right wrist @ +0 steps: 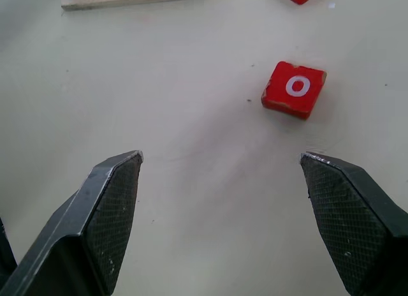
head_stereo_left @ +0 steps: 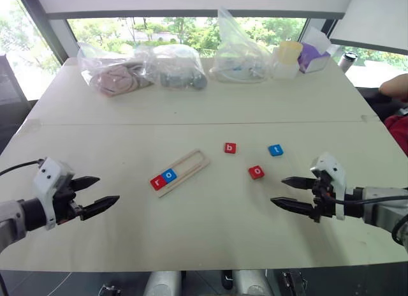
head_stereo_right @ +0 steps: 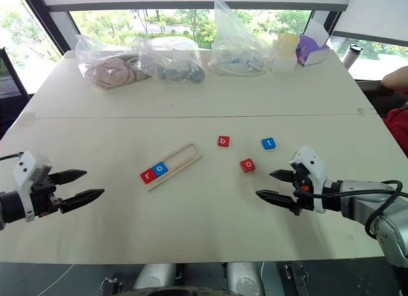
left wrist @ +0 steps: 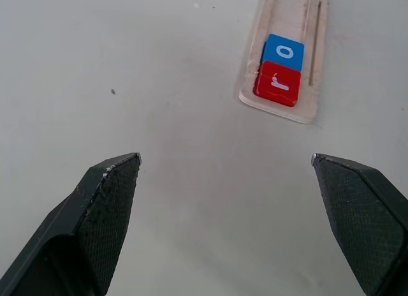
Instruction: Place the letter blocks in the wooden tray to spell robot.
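Observation:
The wooden tray [head_stereo_left: 187,169] lies slanted at the table's middle, holding a red r block [head_stereo_left: 157,182] and a blue o block [head_stereo_left: 169,175] at its near end. To its right lie three loose blocks: a red b [head_stereo_left: 230,148], a blue t [head_stereo_left: 275,150] and a red o [head_stereo_left: 256,172]. My left gripper [head_stereo_left: 98,194] hovers open at the near left, short of the tray. My right gripper [head_stereo_left: 288,192] hovers open at the near right, just short of the red o block [right wrist: 294,88]. Nothing is between either pair of fingers.
Clear plastic bags of items [head_stereo_left: 115,71] [head_stereo_left: 239,53], a pale cup [head_stereo_left: 287,58] and a purple box [head_stereo_left: 313,56] line the table's far edge. A person's arm [head_stereo_left: 395,87] shows past the right edge. A seam [head_stereo_left: 191,123] crosses the tabletop.

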`<state>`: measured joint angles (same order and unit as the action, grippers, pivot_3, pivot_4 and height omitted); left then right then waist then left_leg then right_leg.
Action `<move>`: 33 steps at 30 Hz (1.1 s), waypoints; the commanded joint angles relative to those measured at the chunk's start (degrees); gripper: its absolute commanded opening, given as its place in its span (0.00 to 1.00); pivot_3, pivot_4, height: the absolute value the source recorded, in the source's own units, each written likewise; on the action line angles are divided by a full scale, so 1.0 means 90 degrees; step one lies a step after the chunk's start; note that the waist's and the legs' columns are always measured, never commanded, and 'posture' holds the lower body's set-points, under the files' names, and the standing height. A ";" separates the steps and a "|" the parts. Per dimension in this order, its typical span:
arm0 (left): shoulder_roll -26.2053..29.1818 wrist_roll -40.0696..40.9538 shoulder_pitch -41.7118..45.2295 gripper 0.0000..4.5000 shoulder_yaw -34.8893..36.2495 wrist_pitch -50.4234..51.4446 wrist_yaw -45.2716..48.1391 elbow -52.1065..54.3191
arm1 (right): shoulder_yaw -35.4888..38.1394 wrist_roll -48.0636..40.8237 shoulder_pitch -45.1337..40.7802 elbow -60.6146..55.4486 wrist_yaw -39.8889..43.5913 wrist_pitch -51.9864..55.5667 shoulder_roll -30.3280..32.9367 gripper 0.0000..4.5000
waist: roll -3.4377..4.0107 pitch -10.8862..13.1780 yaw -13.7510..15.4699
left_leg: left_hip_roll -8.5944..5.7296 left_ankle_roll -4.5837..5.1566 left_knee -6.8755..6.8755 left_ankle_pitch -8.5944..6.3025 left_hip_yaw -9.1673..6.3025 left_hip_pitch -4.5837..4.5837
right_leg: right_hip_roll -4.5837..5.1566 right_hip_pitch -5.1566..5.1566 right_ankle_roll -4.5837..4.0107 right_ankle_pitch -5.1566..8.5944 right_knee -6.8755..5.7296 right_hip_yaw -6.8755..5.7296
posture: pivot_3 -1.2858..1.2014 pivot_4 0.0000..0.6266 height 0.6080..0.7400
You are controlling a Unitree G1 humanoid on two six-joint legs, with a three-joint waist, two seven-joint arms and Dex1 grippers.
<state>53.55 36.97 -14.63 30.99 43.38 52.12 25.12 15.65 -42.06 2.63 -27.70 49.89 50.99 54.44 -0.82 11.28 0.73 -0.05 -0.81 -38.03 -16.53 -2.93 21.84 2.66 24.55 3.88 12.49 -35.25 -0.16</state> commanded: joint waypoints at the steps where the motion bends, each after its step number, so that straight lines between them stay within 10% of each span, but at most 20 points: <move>1: 0.0274 -0.0002 0.0489 1.00 -0.0212 -0.0082 0.0104 -0.0007 | 0.0032 -0.0178 -0.0191 -0.0129 0.0149 0.0083 0.0148 0.90 | 0.0002 -0.0001 0.0002 | 0.0000 0.0000 0.0000 0.0000 0.0000 0.0000 | 0.0000 0.0000 0.0000 0.0000 0.0000 0.0000 | 0.52 0.24 1.00; 12: 0.0028 -0.1128 0.1732 1.00 -0.2439 -0.1171 0.0235 -0.0459 | -0.1178 -0.0579 -0.1147 -0.1323 -0.0537 0.0520 -0.0462 0.90 | 0.0007 0.0001 -0.0007 | -0.0004 0.0001 0.0007 0.0000 0.0005 0.0001 | -0.0010 0.0003 -0.0021 -0.0016 -0.0005 0.0003 | 0.52 0.24 1.00; 33: -0.1171 -0.2015 0.1752 1.00 -0.3595 -0.1592 -0.0399 -0.0962 | -0.1788 -0.0490 -0.1337 -0.1382 -0.1137 0.0522 -0.0975 0.90 | 0.0004 -0.0002 -0.0012 | -0.0006 0.0001 0.0000 0.0000 0.0009 -0.0013 | -0.0005 -0.0002 -0.0018 -0.0018 -0.0023 0.0006 | 0.52 0.24 1.00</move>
<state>43.52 19.37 1.60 -0.57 28.85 49.31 16.95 -0.76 -46.26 -8.51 -39.49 39.89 56.01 46.01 -0.78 11.26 0.61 -0.09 -0.80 -38.04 -16.53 -2.85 21.69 2.63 24.49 3.72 12.33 -35.45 -0.11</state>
